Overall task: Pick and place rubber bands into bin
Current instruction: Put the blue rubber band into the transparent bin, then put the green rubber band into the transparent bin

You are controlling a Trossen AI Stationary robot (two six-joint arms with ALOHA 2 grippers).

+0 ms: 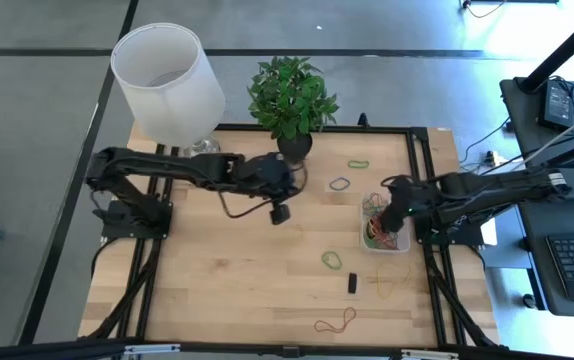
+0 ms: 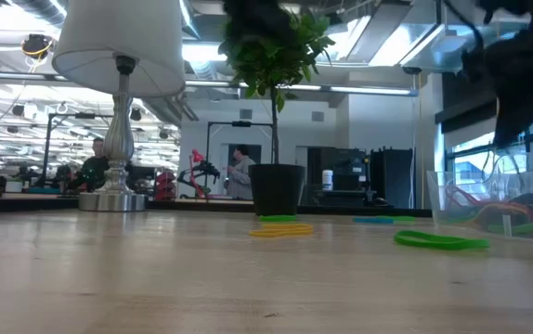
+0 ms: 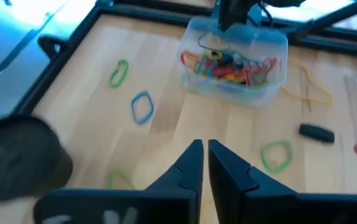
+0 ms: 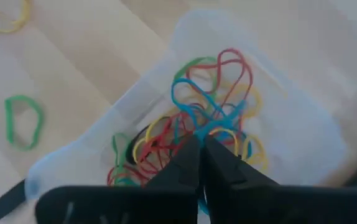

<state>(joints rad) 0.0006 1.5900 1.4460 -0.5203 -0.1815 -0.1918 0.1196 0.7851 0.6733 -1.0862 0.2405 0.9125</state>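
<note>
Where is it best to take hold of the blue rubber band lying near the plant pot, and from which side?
Probably from straight above: pinch one long side of the blue rubber band, one finger inside the loop, one outside. It lies flat on the table as an open oval, so a sideways approach finds nothing to catch.

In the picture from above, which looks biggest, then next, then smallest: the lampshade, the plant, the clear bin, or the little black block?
1. Lampshade, though it stands higher, nearer the camera, so it looks extra big.
2. Plant.
3. Bin.
4. Black block.
</note>
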